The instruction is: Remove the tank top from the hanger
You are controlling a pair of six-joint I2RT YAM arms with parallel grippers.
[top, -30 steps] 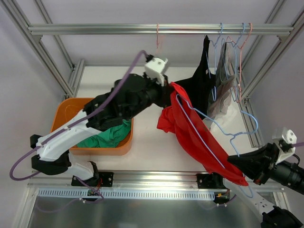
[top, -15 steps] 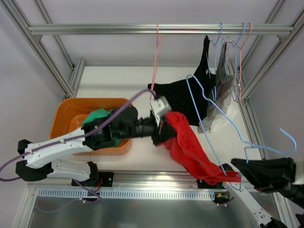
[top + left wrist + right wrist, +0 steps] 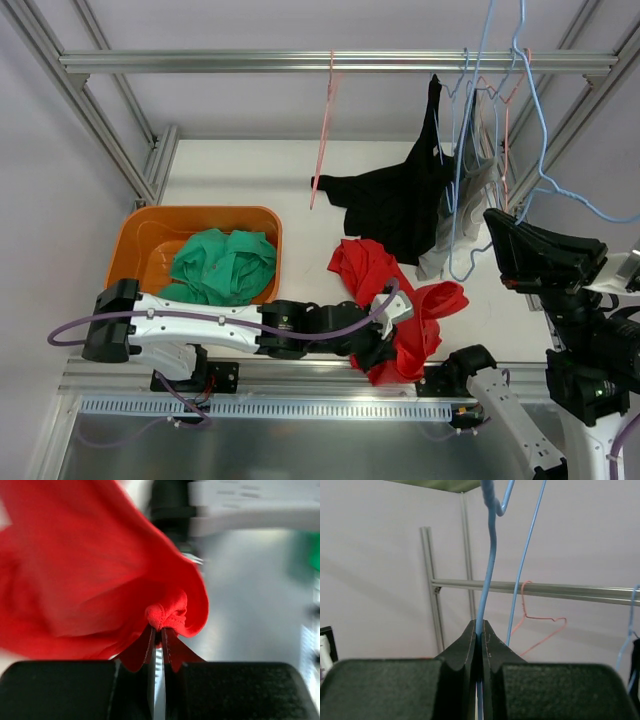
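The left gripper (image 3: pixel 160 630) is clamped on a bunched fold of the red tank top (image 3: pixel 90 570), its two fingers pressed together with only the knot of cloth between them. In the top view this gripper sits low at the near edge of the table, and the tank top (image 3: pixel 365 270) lies in one crumpled heap around and beyond it, resting on the tabletop (image 3: pixel 250 170).

The right gripper (image 3: pixel 481 629) is pinched tight on the wire of a blue hanger (image 3: pixel 487 495). The hanger is held high on the right side, bare, and well apart from the tank top.

There are two arms and one orange bin (image 3: pixel 135 235) at the left, holding one green garment (image 3: pixel 220 265). One black garment (image 3: pixel 400 200) hangs from the rail (image 3: pixel 200 62), with a pale grey garment (image 3: pixel 478 150) just beside it on the right. One empty pink hanger (image 3: pixel 322 130) hangs alone near the middle of the rail. More wire hangers, blue and pink, cluster at its right end, too tangled to count.

The tabletop is white and flat. An aluminium frame (image 3: pixel 110 95) boxes it in, with plain pale walls beyond.
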